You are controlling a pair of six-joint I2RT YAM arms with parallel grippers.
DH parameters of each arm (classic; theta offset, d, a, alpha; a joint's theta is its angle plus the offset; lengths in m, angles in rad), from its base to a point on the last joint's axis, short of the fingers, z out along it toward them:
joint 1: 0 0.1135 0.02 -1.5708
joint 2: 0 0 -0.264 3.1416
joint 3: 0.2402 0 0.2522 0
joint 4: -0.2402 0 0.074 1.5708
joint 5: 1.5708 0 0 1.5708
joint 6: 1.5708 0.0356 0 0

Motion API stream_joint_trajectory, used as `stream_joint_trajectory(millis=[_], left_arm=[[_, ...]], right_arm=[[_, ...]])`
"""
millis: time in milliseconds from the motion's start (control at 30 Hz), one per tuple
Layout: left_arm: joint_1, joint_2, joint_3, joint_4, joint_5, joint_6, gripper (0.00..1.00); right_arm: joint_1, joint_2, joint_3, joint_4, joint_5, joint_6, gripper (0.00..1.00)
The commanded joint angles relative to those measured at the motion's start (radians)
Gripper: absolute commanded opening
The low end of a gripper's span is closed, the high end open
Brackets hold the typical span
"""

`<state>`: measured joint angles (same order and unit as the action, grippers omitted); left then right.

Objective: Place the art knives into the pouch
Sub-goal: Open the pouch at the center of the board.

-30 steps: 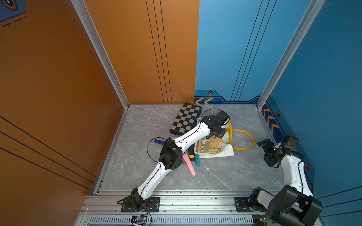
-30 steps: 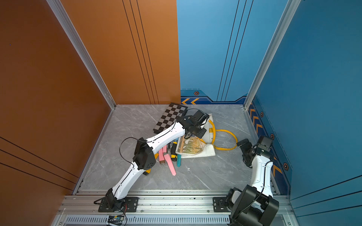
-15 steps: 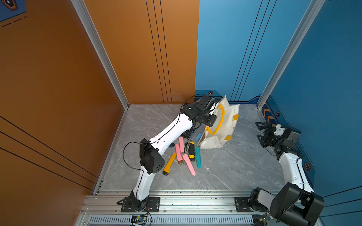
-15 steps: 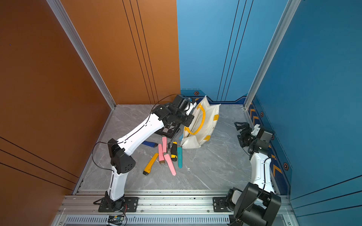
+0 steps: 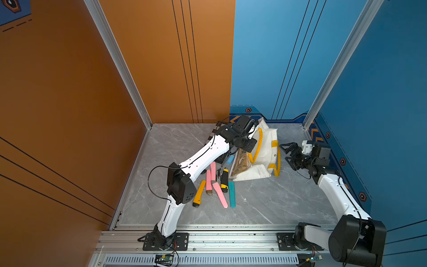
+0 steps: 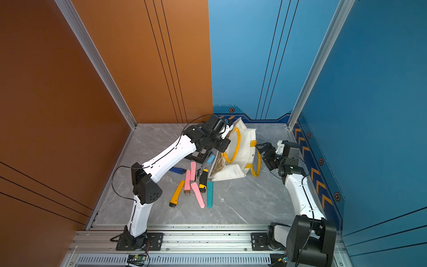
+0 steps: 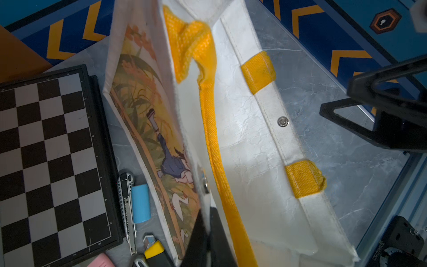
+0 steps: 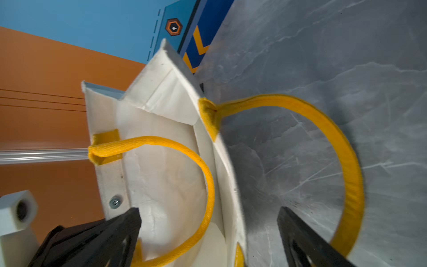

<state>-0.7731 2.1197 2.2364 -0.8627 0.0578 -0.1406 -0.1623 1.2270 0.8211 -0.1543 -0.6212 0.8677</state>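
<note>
pouch (image 5: 266, 150) now lifted, left jaws clamped on its wall, right jaws nearer, wide open, empty

Grey marbled tabletop (image 5: 265, 203) bears pouch (image 5: 265, 150), chessboard (image 7: 46, 150) and scattered art knives (image 5: 220, 195).

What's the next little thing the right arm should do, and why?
Probably close the right gripper on the pouch, at its lower rim. Its open jaws straddle that rim, while the left gripper, shut, holds the printed side up. That should hold the mouth open.
</note>
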Motion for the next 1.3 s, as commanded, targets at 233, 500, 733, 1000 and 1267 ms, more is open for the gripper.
stream_joint_trajectory(millis=[233,500,733,1000,1267], left_arm=[[0.007,-0.001,0.016,0.002,0.047,0.024,0.0],[0.008,-0.033,-0.013,0.002,0.033,0.027,0.0],[0.024,-0.074,-0.038,0.003,-0.038,0.03,0.0],[0.117,-0.203,-0.172,0.002,-0.287,0.051,0.0],[0.215,-0.344,-0.367,0.002,-0.468,0.066,0.0]], right_arm=[[0.121,0.142,0.005,0.025,0.093,-0.046,0.92],[0.176,0.354,0.067,0.022,0.119,-0.041,0.46],[0.151,0.287,0.2,-0.287,0.385,-0.144,0.0],[0.011,0.09,0.522,-0.741,0.801,-0.359,0.0],[-0.021,0.103,0.649,-0.937,1.002,-0.437,0.0]])
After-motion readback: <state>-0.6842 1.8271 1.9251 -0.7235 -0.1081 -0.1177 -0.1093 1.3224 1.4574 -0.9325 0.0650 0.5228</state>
